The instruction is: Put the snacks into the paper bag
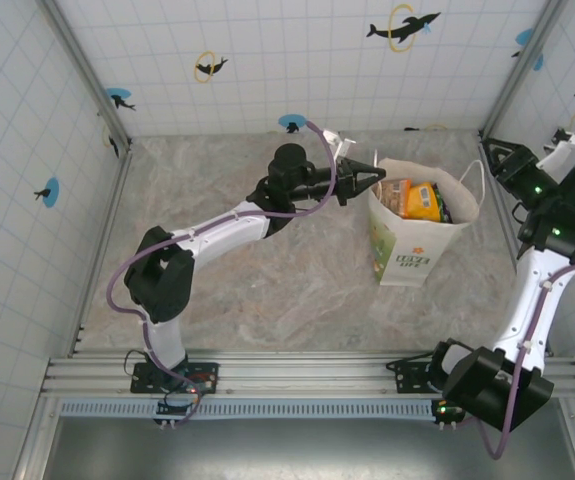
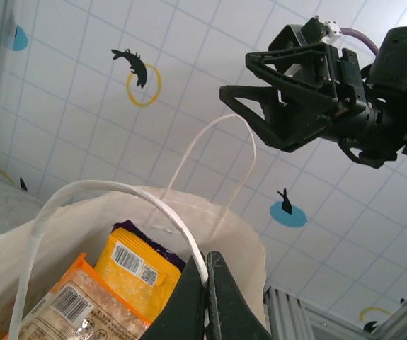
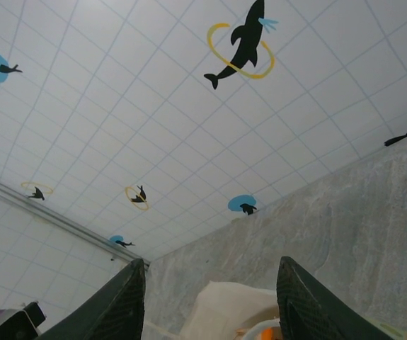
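Because every packet in sight already sits inside it, the paper bag (image 1: 407, 250) looks like the thing being handled now, and the packing itself seems close to done. Beyond the arm bases at the near edge, it stands upright on the stone-patterned table (image 1: 267, 270), right of the middle, mouth open to the ceiling. The snacks (image 1: 419, 200) lie stacked inside: an orange packet (image 2: 69, 304) nearest the left wrist camera, a yellow one (image 2: 136, 265) behind it, and a purple edge (image 2: 129, 230) beyond that. At the bag's left rim, the left gripper (image 2: 206, 265) has its fingers pressed fully together, with the twisted white handle (image 2: 104, 188) running down into the pinch. It appears to have hold of that loop, probably to steady the bag or keep its mouth wide. The second handle (image 2: 217, 134) rises free on the far side. Further back and to the right, the right gripper (image 3: 211, 263) hangs above the table near the tiled wall, jaws about half apart and holding nothing, just short of the bag's free handle.
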Motion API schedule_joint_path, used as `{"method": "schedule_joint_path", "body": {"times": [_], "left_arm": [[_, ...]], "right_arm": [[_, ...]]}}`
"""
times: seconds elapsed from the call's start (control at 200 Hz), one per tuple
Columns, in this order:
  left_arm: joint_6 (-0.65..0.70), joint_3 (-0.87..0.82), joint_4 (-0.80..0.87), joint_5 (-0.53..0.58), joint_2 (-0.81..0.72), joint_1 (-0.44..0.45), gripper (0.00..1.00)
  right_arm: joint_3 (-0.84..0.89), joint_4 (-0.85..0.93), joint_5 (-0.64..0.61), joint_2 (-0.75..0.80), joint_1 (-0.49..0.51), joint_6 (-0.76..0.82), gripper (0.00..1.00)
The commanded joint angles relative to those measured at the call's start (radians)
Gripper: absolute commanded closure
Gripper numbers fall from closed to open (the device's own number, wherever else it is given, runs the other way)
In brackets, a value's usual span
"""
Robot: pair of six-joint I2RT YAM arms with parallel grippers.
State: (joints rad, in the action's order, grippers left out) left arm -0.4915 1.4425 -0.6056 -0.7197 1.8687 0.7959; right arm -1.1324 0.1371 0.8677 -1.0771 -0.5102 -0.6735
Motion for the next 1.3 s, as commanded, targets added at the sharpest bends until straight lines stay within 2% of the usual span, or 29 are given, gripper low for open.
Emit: {"method": "schedule_joint_path", "body": {"times": [0.0,0.31,0.565,0.751,0.871,0.951,1.296], "left_arm": [[-0.028,0.039,-0.056,-0.019,0.017,0.006,1.00],[-0.026,0.050,-0.053,-0.030,0.016,0.006,1.00],[-0.027,0.049,-0.053,-0.035,0.016,0.006,1.00],[-0.026,0.044,-0.060,-0.046,0.013,0.006,1.00],[-0.020,0.044,-0.055,-0.043,0.009,0.006,1.00],[-0.003,0.044,-0.032,-0.028,-0.003,0.005,1.00],[0.064,0.054,0.090,-0.031,-0.092,-0.034,1.00]], "right_arm": [[-0.013,0.107,-0.010,0.029,-0.002,0.083,0.48],[-0.061,0.345,-0.085,0.030,-0.003,0.237,0.47],[-0.056,0.336,-0.026,0.025,0.030,0.229,0.53],[-0.056,0.311,-0.040,0.005,0.072,0.221,0.64],[-0.062,0.292,-0.079,0.002,0.091,0.215,0.88],[-0.073,0.280,-0.094,0.007,0.091,0.213,1.00],[-0.115,0.162,-0.063,0.020,0.110,0.116,1.00]]}}
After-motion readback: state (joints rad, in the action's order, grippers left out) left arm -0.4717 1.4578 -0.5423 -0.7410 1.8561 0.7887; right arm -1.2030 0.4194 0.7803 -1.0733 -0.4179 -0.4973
